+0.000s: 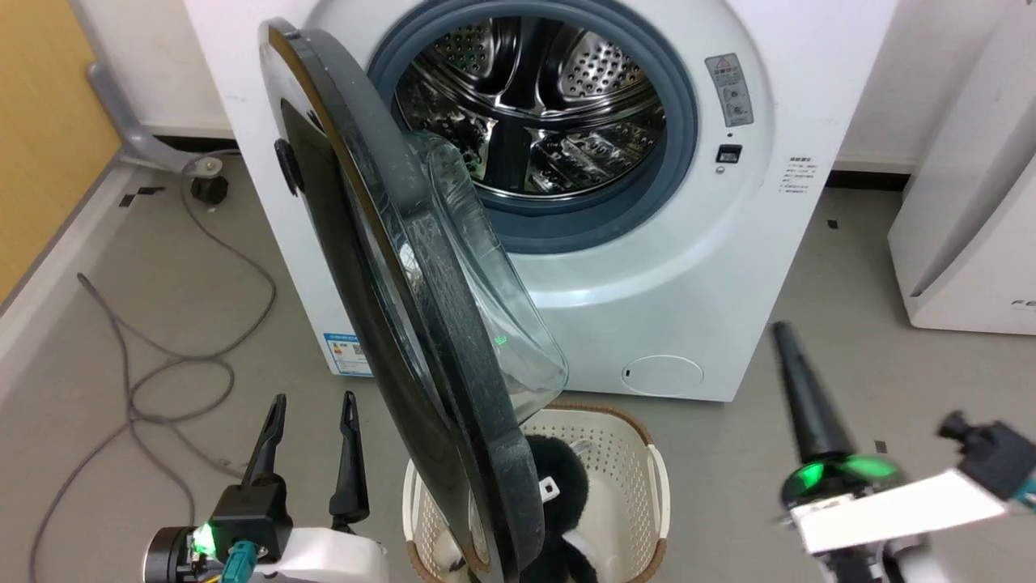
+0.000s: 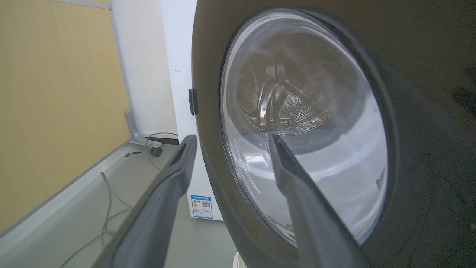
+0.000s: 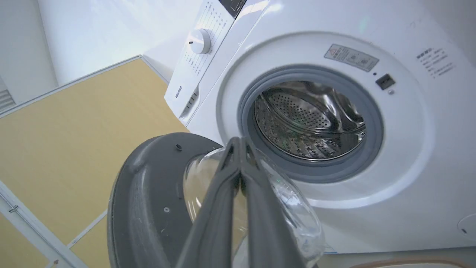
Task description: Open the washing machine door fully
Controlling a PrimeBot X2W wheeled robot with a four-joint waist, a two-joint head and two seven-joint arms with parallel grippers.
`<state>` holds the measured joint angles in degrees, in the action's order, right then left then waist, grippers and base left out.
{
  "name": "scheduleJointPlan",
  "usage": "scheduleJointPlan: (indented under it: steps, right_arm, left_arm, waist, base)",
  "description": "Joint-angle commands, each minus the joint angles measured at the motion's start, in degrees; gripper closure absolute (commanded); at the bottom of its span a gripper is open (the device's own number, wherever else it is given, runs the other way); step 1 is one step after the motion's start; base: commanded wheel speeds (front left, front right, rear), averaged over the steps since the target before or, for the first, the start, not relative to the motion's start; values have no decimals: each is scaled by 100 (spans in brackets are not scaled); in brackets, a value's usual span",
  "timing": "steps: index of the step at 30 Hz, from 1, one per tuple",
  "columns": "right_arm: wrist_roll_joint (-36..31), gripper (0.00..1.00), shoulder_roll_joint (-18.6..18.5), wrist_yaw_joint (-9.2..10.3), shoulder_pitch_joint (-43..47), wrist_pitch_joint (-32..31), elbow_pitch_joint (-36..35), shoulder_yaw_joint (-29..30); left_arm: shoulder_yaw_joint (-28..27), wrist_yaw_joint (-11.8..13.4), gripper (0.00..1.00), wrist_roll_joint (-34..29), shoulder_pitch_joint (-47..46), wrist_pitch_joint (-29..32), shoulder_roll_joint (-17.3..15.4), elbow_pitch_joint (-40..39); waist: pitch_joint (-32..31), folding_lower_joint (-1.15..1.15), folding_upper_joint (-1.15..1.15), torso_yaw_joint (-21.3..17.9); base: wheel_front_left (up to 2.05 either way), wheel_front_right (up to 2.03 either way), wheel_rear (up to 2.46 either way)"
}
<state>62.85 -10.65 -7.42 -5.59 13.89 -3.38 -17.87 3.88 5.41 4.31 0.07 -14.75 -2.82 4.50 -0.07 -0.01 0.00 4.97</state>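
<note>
**One door, standing square out from the machine**

The washing machine door (image 1: 421,324) hangs from the left side of the washing machine (image 1: 647,267), swung out edge-on, its glass bowl (image 1: 502,308) bulging right and the steel drum (image 1: 599,73) bare inside the grey rubber ring (image 1: 680,121). "Hisense" (image 3: 179,92) is printed on the control panel (image 3: 212,26) near a white dial (image 3: 199,41). A grey warning sticker (image 1: 728,87) sits right of the opening and a blue label (image 1: 348,354) at the low left corner, both too small to read. The left gripper (image 1: 314,398) stands just left of the door's black face, fingers apart, empty. The right gripper (image 1: 781,332), well to the right, has its fingers pressed together on nothing. Under the door a cream basket (image 1: 639,453) holds something black and fluffy (image 1: 558,478). Grey cables (image 1: 162,356) loop over the grey floor (image 1: 728,453); a yellow wall panel (image 1: 40,121) lies left, a white appliance (image 1: 971,202) lettered "FE" right.
</note>
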Motion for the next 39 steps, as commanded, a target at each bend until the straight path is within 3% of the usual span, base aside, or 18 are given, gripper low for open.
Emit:
scheduleJointPlan:
  steps: [1,3,8,12,18,27,28,29,35,36,37,38,39]
  right_arm:
    - [-294,100,-24,-7,-45,69,27,131]
    - [-1116,100,39,-7,-41,103,-45,586]
    - [-3903,100,290,-7,166,108,-612,1421]
    - [-5036,100,549,-7,477,109,-784,1804]
    - [-5605,100,713,-7,873,110,-433,2019]
    - [-5275,100,774,-7,1082,110,246,1871]
    - [-5210,66,774,-7,1086,110,314,1849]
    - [-5179,0,775,-7,1076,110,353,1846]
    - [-5187,0,776,-7,1044,110,471,1835]
    - [-5194,0,776,-7,1041,110,476,1836]
    - [-5199,0,776,-7,1038,110,479,1838]
    - [-5200,0,776,-7,1035,110,482,1841]
    - [-5206,0,776,-7,1032,110,484,1845]
  left_arm:
    - [-28,-14,0,23,82,-25,-6,-23]
    - [-58,-21,0,12,93,-25,-6,-65]
    - [-102,-21,0,-2,117,-25,-6,-152]
    - [-117,-21,0,-7,132,-25,-6,-197]
    - [-137,-17,0,-11,136,-25,-6,-248]
    - [-143,-11,0,-13,179,-25,-6,-251]
    - [-140,-14,0,-13,178,-25,-6,-243]
    - [-141,-15,0,-14,178,-25,-6,-238]
    - [-141,5,0,11,161,-25,-6,-204]
    - [-142,3,16,19,158,-25,-6,-196]
    - [-147,3,67,25,155,-25,-6,-194]
    - [-154,4,100,29,154,-25,-6,-196]
    - [-159,3,100,41,157,-25,-6,-193]
  waist:
    - [-24,1,0,-23]
    - [-38,1,0,-51]
    - [-35,1,0,-93]
    - [-27,1,0,-114]
    - [-1,1,0,-136]
    - [21,1,0,-176]
    - [22,1,0,-174]
    - [23,1,0,-175]
    - [34,1,0,-149]
    - [34,1,0,-145]
    - [34,1,0,-143]
    - [33,1,0,-142]
    - [30,1,0,-141]
  base:
    - [0,0,0]
    - [0,0,0]
    - [0,0,0]
    - [0,0,0]
    - [0,0,0]
    - [0,0,0]
    - [0,0,0]
    - [0,0,0]
    - [0,0,0]
    - [0,0,0]
    - [0,0,0]
    - [0,0,0]
    - [0,0,0]
